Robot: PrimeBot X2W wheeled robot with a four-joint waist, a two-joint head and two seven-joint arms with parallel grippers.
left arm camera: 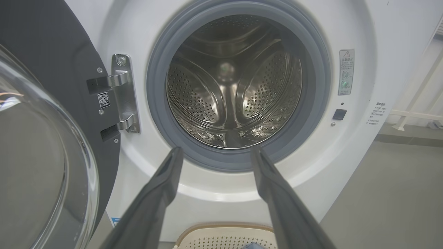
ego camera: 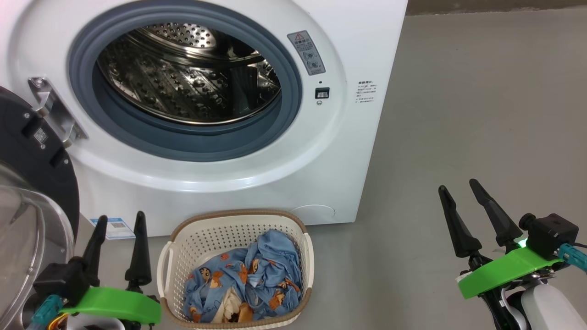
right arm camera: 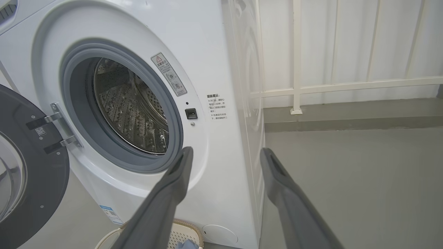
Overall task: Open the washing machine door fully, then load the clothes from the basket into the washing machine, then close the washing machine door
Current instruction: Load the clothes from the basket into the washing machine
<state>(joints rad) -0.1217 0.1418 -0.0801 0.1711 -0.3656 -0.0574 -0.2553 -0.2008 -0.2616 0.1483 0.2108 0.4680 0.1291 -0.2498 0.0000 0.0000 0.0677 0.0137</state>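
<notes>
Light: bright, even, with faint soft shadows on the floor [ego camera: 458,114].
Glare: highlights on the steel drum [left arm camera: 235,86] and the washing machine door [left arm camera: 45,155] glass.
Edges: wrist views bow straight lines.

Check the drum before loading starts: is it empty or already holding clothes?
Empty, as far as visible: the drum shows bare steel, and the clothes lie in the basket.

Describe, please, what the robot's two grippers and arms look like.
The left gripper and right gripper each have two long, tapered black fingers on a bright green bracket, with a black camera block and teal cable connector. The right forearm is white.
</notes>
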